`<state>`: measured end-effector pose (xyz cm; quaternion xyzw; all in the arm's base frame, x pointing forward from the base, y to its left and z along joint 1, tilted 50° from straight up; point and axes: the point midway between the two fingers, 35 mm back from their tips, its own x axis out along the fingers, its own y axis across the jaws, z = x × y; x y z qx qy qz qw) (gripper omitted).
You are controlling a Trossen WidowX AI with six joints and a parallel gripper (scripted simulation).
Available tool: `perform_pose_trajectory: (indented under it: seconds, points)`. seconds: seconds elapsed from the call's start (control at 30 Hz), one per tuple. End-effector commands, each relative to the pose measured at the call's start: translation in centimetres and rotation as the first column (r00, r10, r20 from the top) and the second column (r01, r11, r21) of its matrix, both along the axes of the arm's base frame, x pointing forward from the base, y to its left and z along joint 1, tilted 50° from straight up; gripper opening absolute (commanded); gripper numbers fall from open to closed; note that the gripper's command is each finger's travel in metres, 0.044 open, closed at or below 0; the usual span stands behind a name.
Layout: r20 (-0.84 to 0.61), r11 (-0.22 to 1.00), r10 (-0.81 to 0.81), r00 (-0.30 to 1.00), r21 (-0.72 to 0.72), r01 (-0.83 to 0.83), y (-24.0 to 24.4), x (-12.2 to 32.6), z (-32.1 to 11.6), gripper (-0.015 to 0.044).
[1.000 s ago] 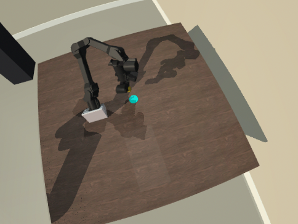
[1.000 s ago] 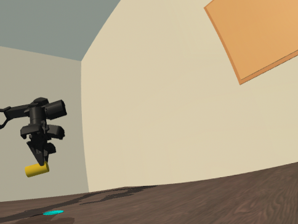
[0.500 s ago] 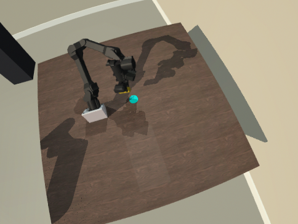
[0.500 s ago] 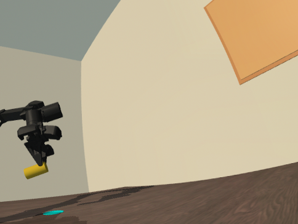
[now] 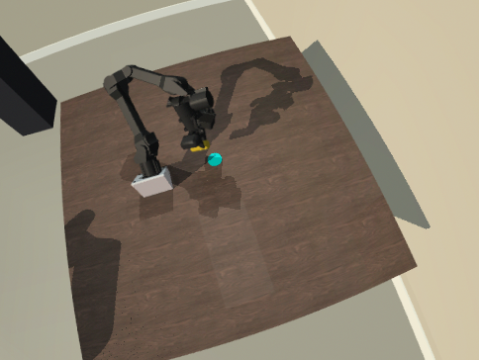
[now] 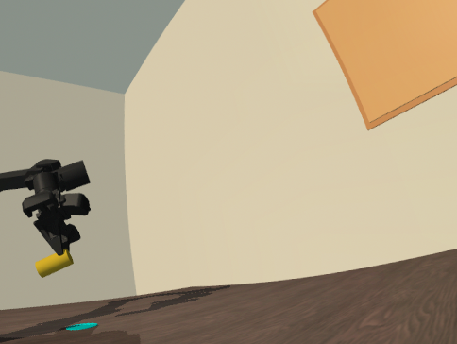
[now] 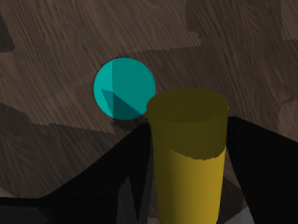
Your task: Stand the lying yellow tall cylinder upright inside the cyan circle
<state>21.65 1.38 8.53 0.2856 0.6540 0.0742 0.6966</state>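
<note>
The yellow cylinder [image 5: 200, 147] [image 6: 52, 265] [image 7: 192, 180] is held off the table. In the exterior view it lies near level, its left end a little lower than its right. My gripper [image 5: 198, 143] [image 6: 64, 251] [image 7: 188, 129] is shut on it, with a dark finger on each side in the wrist view. In the exterior view the fingers grip near its right end. The cyan circle [image 5: 214, 159] [image 6: 82, 326] [image 7: 124, 88] is flat on the table, partly in shadow. In the wrist view it shows up and left of the cylinder's end face; nothing stands on it.
The arm's pale base block [image 5: 153, 185] stands on the brown wooden table [image 5: 317, 198] [image 6: 330, 307], left of the circle in the top view. Shadows of the arm fall around the circle. A black block [image 5: 25, 94] is beyond the table's left edge. An orange panel [image 6: 401, 52] is high up.
</note>
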Motion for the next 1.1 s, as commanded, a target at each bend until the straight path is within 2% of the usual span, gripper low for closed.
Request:
perform_pose_trajectory:
  seconds: [0.0,1.07]
  points:
    - [0.016,0.999,-0.021,1.000,-0.023,0.022,-0.05,-0.14,-0.06,0.0105]
    - [0.155,0.983,-0.133,0.979,-0.108,0.150,0.01,-0.75,-0.24,0.0105]
